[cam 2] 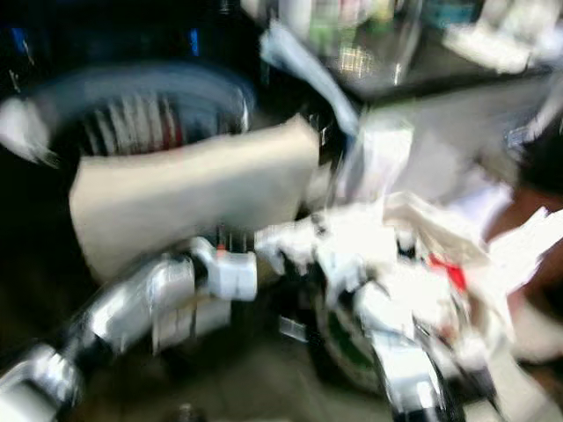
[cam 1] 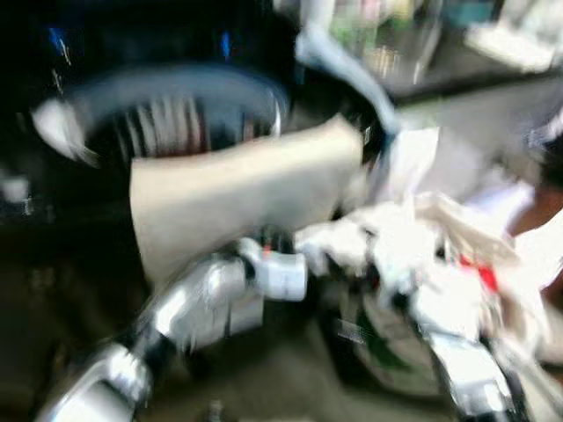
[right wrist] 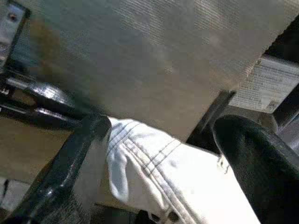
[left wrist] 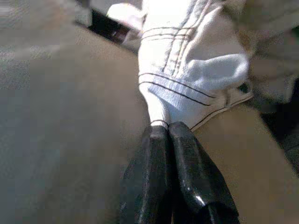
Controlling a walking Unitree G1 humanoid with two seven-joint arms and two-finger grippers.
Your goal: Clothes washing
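The head views are blurred. A dark washing machine drum opening (cam 1: 167, 123) sits at the upper left, with a beige cloth (cam 1: 237, 193) hanging out over its rim. A crumpled white garment (cam 1: 413, 237) with dark stitching bunches to the right of the beige cloth. My left gripper (left wrist: 162, 126) is shut on a fold of the white garment (left wrist: 187, 60), with the beige cloth right behind it. My right gripper (right wrist: 163, 128) stands open; the white garment (right wrist: 159, 172) lies between its spread fingers (right wrist: 88, 140) under the beige cloth (right wrist: 154, 51).
A counter with blurred bottles (cam 1: 369, 26) runs along the back right. More pale laundry (cam 1: 519, 255) is heaped at the right. A round green and white object (cam 1: 378, 347) lies low between my arms. The floor in front is dark.
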